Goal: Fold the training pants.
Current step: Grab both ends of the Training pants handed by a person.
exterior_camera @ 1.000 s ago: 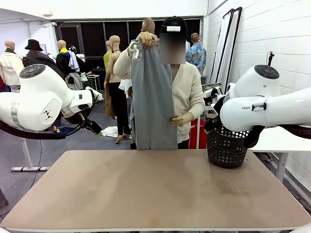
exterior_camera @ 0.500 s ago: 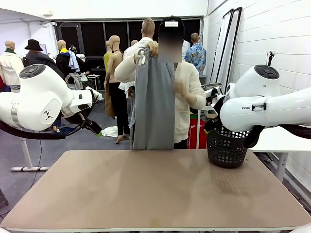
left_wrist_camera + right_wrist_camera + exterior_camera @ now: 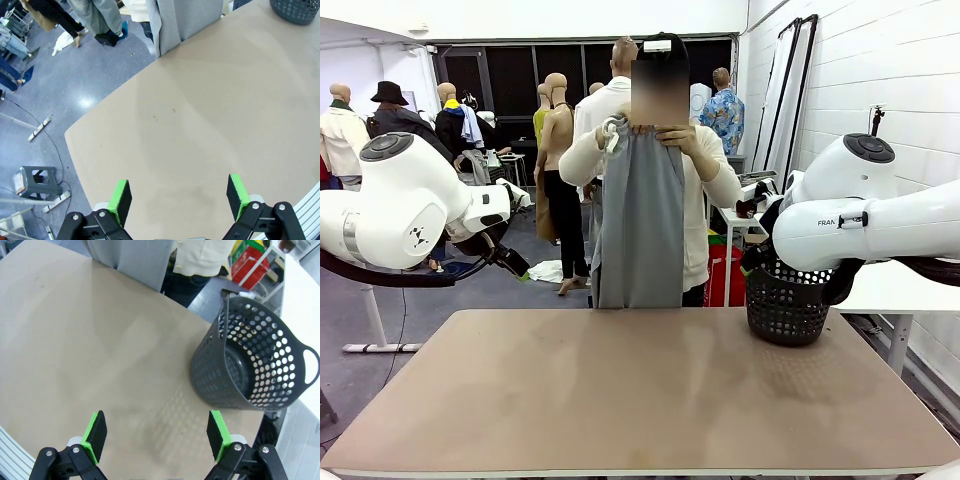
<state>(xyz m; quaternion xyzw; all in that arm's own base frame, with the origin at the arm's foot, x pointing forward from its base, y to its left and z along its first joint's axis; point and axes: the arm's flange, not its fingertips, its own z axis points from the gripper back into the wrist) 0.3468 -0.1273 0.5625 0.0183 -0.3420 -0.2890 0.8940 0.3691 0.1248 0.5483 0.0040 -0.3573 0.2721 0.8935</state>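
the fold is barely begun, and so far it is in the person's hands, not the robot's. the training pants hang in the air at the far side of the table, held up at the waistband by the person, one hand at one corner and the other hand by the white drawstring. the cloth falls as one narrow grey panel, so the two legs seem to lie one on the other already, which would be a first lengthwise fold. that is a judgement, since the back of the panel is hidden. the lower hem drops to about the table's far edge, and i cannot tell whether it touches the top.

the left gripper is released, its green pads wide apart over the bare table, with the pants well off at the far edge. the right gripper is likewise spread and grasps nothing, hovering above the table near the dark mesh basket, which stands on the table's right end.

what is left is nearly everything: the pants have yet to be laid flat on the table, folded across their length and left as a neat bundle.
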